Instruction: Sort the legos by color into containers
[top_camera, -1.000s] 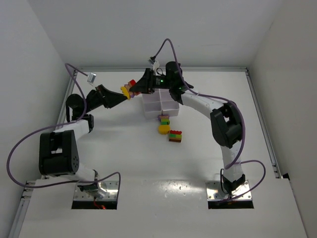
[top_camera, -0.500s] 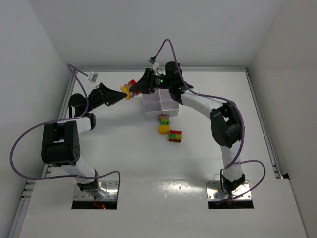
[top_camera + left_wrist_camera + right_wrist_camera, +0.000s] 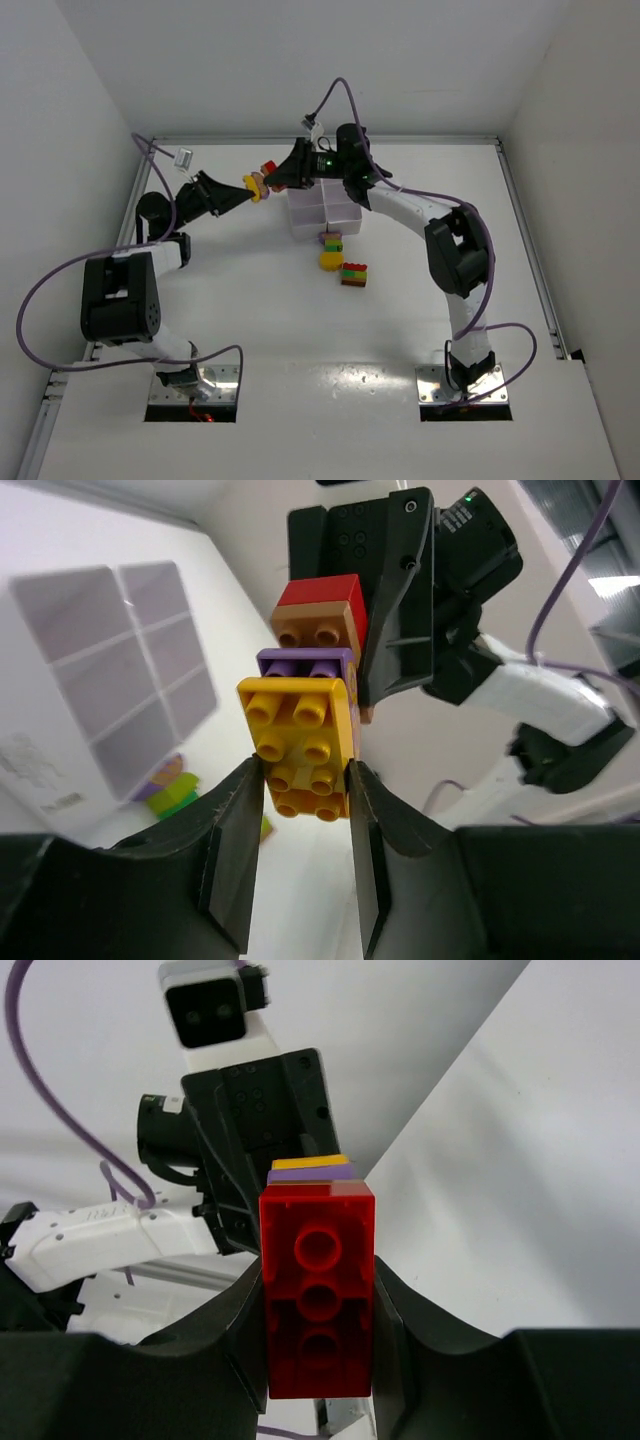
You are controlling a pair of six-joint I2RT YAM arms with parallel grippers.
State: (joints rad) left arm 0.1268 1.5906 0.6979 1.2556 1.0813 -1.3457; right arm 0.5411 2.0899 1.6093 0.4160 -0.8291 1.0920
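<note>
A white tabletop (image 3: 250,330) fills the overhead view, and the two arms reach from the bottom edge toward its upper middle. There a white tray (image 3: 338,213) of six square compartments sits just right of where the arms meet.

The left claw (image 3: 302,772) is closed on the yellow end of a brick stack (image 3: 262,178), its fingers (image 3: 232,840) pressed against both sides of the yellow brick. The right claw (image 3: 318,1272) is closed on the red end of the same stack. Held in the air between the two claws, at the tray's upper left corner, the stack runs yellow, purple, orange, red.

Below the tray three loose pieces lie on the tabletop. These are a green, red and orange clump (image 3: 354,273) at the lower right, a round yellow piece (image 3: 331,260) in the middle, and a small purple and green clump (image 3: 332,240) nearest the tray.
</note>
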